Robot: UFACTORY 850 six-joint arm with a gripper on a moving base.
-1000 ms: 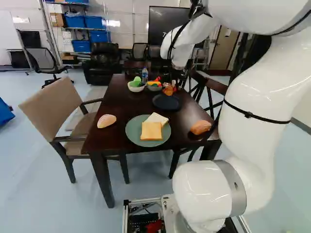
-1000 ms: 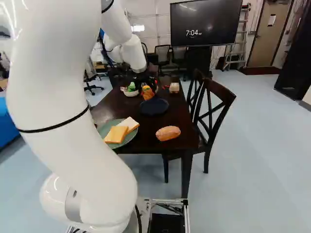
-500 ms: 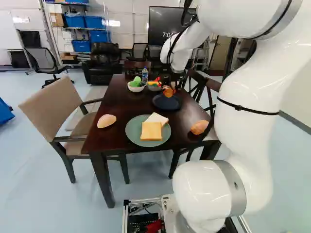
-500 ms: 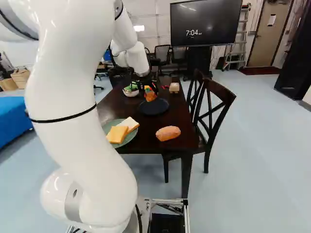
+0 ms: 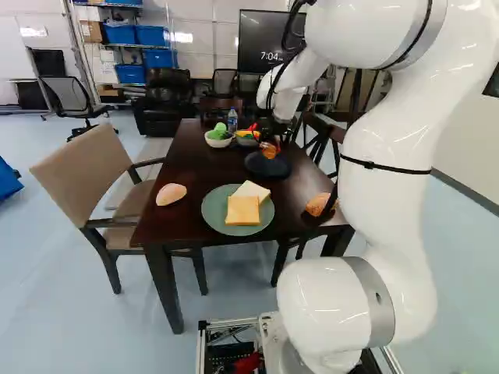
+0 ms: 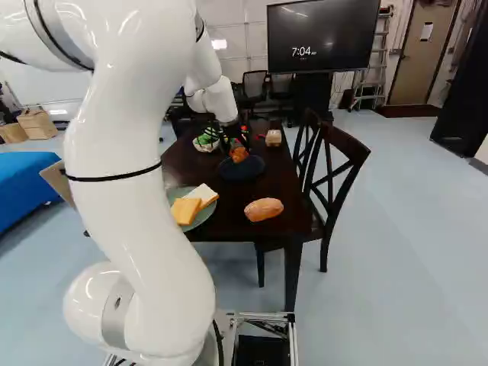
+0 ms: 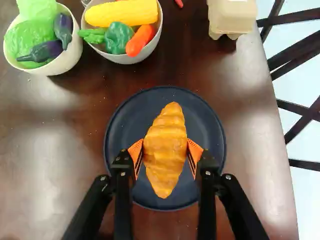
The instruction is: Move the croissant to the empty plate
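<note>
In the right base view my gripper (image 6: 235,139) is over the far part of the table, shut on the croissant (image 6: 239,155) at the dark plate (image 6: 242,172). The wrist view shows the gripper (image 7: 165,151) with both orange pads pressed on the middle of the croissant (image 7: 166,135) from two sides. Its pointed ends stick out ahead of and behind the fingers. Under it lies the round dark plate (image 7: 210,135), with nothing else seen on it. Whether the croissant touches the plate, I cannot tell.
Ahead of the plate stand a bowl of toy vegetables (image 7: 153,45), another bowl (image 7: 71,57) and a small carton (image 7: 231,17). A green plate (image 5: 214,212) holds bread slices. Loaves (image 5: 171,194) (image 6: 264,209) lie near the table's front corners; chairs (image 6: 335,175) flank the table.
The arm has swung and lowered, carrying the croissant down and slightly nearer, over the dark plate. The grip has stayed shut. The base has not moved.
</note>
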